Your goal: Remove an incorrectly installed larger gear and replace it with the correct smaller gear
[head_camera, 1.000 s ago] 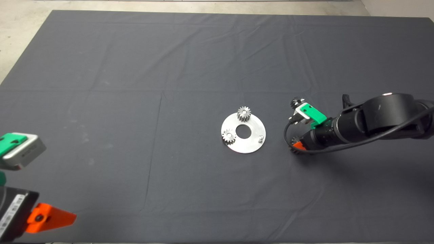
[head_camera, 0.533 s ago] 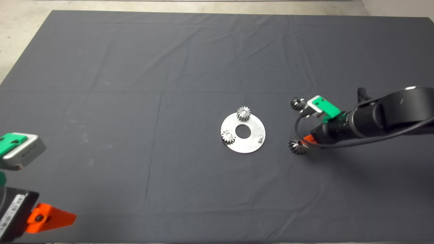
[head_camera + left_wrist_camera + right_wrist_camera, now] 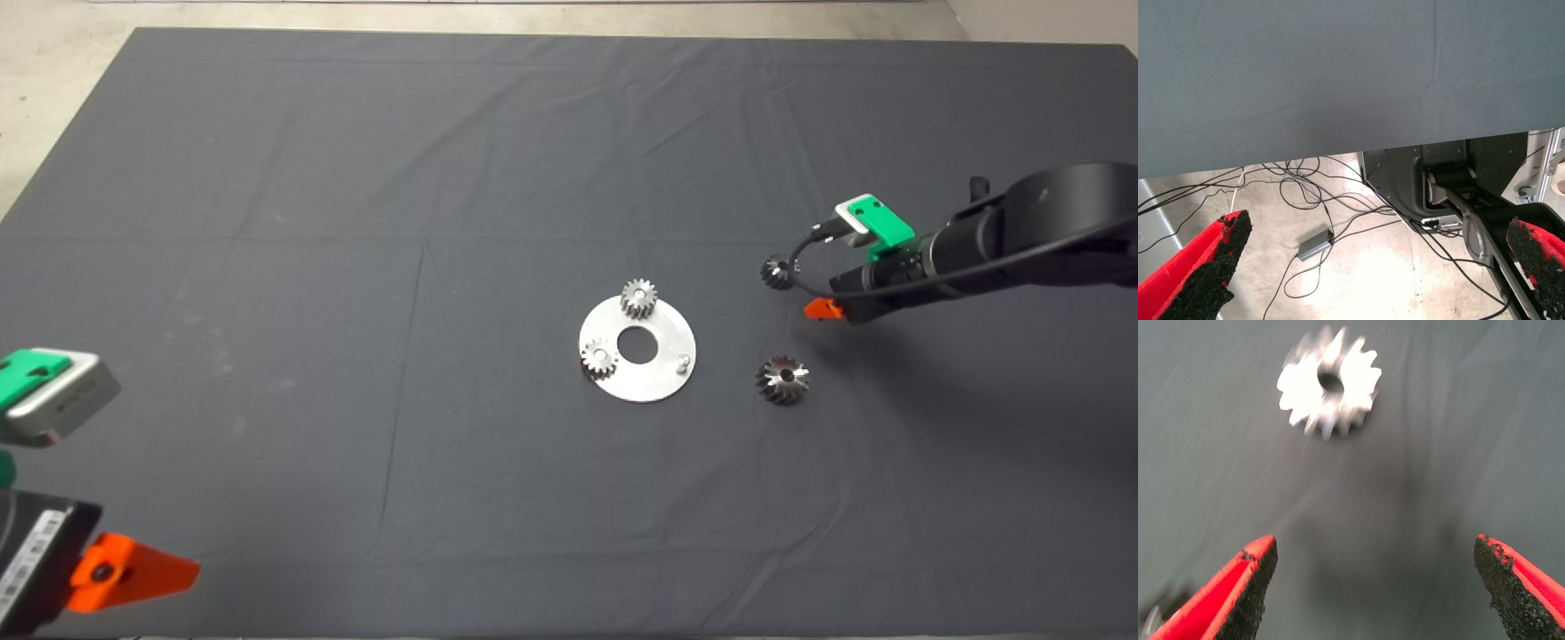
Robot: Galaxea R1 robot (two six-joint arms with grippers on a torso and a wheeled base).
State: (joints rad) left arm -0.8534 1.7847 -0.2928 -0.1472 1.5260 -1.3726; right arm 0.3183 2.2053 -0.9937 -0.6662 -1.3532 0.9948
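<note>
The smaller gear (image 3: 778, 271) lies on the mat, right of the plate (image 3: 662, 378) with its 2 silver gears; it looks hard, dense and slick, best pinched across its toothed rim. The right pincer (image 3: 1375, 587) hovers near it, spread wide and empty. The larger gear (image 3: 782, 380) lies apart nearby; the left pincer (image 3: 1381, 267) waits open at the table's edge.

Shiny metal larger gear (image 3: 782, 380), matt cloth mat (image 3: 356, 222)

I see the wide, shiny silver flared-tooth metal gear (image 3: 782, 380) lying flat on the mat's right half. The small silver metal gear (image 3: 778, 271) lies beyond it, nearer the far edge.
</note>
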